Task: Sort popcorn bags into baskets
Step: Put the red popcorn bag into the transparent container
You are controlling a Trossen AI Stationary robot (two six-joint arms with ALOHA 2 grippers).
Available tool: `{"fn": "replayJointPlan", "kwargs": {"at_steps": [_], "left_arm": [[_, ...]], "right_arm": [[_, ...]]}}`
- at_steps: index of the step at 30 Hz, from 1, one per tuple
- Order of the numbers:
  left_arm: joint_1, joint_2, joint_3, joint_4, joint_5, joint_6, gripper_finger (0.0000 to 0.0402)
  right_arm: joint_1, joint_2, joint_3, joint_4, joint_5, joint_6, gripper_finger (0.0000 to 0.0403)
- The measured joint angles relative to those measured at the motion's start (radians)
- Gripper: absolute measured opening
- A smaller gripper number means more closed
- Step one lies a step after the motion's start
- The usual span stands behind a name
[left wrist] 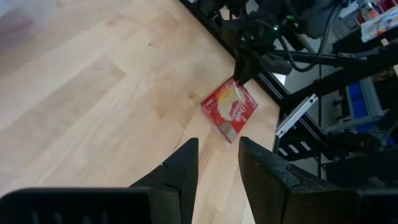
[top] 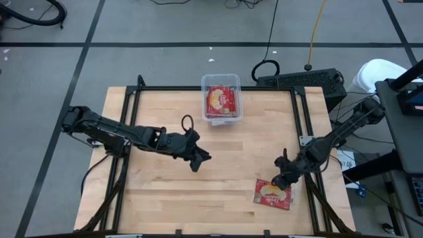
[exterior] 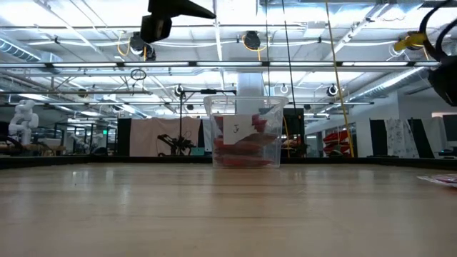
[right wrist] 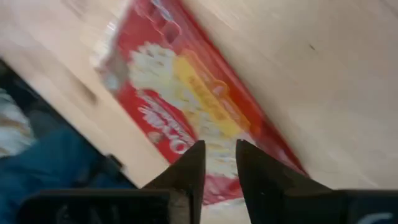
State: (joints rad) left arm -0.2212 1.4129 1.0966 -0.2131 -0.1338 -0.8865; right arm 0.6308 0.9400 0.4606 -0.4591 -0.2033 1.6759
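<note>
The pale wooden table (top: 165, 185) stands on a grey floor with dark lines; beyond it lies a wide hall with ceiling lights.

The clear tub (top: 221, 99), holding red popcorn bags, sits at the table's far edge.

One popcorn bag (top: 273, 195) lies flat near the table's front right corner. The right gripper (top: 280, 183) is just above it, fingers narrowly apart.

The left gripper (top: 198, 158) hovers mid-table, fingers narrowly apart, empty.

Red popcorn bag (top: 273, 194), yellow-cream popcorn print; clear basket (top: 221, 99); pale wooden table (top: 172, 178).

You're looking at two matte-black jointed arms with thin black cables along them, each ending in a pair of tapered, wedge-shaped dark fingers (left wrist: 186, 171).
</note>
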Motion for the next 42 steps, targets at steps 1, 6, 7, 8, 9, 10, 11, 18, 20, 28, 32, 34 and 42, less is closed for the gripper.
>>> {"fn": "replayJointPlan", "kwargs": {"at_steps": [1, 6, 7, 8, 9, 10, 11, 18, 20, 28, 32, 34, 42], "left_arm": [[-0.006, 0.001, 0.000, -0.002, -0.004, -0.008, 0.0117], [-0.029, 0.009, 0.000, 0.000, -0.038, -0.026, 0.0117], [-0.031, 0.011, 0.000, -0.002, -0.043, -0.026, 0.0117], [-0.033, 0.011, 0.000, -0.001, -0.049, -0.026, 0.0117], [-0.034, 0.009, 0.000, 0.000, -0.057, -0.027, 0.0117], [-0.036, 0.009, 0.000, 0.001, -0.062, -0.027, 0.0117], [-0.036, 0.009, 0.000, 0.001, -0.067, -0.025, 0.0117], [-0.033, 0.009, 0.000, -0.001, -0.078, 0.015, 0.0117], [-0.027, 0.009, 0.000, -0.001, -0.078, 0.029, 0.0117], [-0.001, 0.009, 0.000, -0.001, -0.078, 0.061, 0.0117], [0.003, 0.009, 0.000, -0.003, -0.078, 0.074, 0.0117], [0.004, 0.009, 0.000, -0.014, -0.078, 0.071, 0.0117], [-0.001, 0.009, 0.000, -0.048, -0.078, 0.074, 0.0117]], "right_arm": [[0.000, 0.014, 0.000, -0.007, -0.011, -0.020, 0.0081], [-0.003, 0.100, 0.000, -0.004, -0.065, -0.101, 0.0060], [-0.005, 0.119, 0.000, -0.002, -0.070, -0.108, 0.0056], [-0.009, 0.139, 0.000, -0.001, -0.080, -0.111, 0.0052], [-0.013, 0.158, 0.000, -0.001, -0.083, -0.120, 0.0048], [-0.019, 0.177, 0.000, 0.000, -0.088, -0.131, 0.0044], [-0.027, 0.196, 0.000, 0.005, -0.091, -0.143, 0.0041], [-0.138, 0.293, 0.004, 0.042, -0.044, -0.284, 0.0017], [-0.189, 0.306, 0.004, 0.072, 0.026, -0.354, 0.0012], [-0.402, 0.296, 0.000, 0.293, 0.162, -0.575, 0.0004], [-0.441, 0.244, 0.060, 0.238, 0.156, -0.587, 0.0004], [-0.442, 0.217, 0.098, 0.133, 0.149, -0.582, 0.0004], [-0.365, 0.142, 0.189, -0.205, 0.051, -0.335, 0.0004]]}}
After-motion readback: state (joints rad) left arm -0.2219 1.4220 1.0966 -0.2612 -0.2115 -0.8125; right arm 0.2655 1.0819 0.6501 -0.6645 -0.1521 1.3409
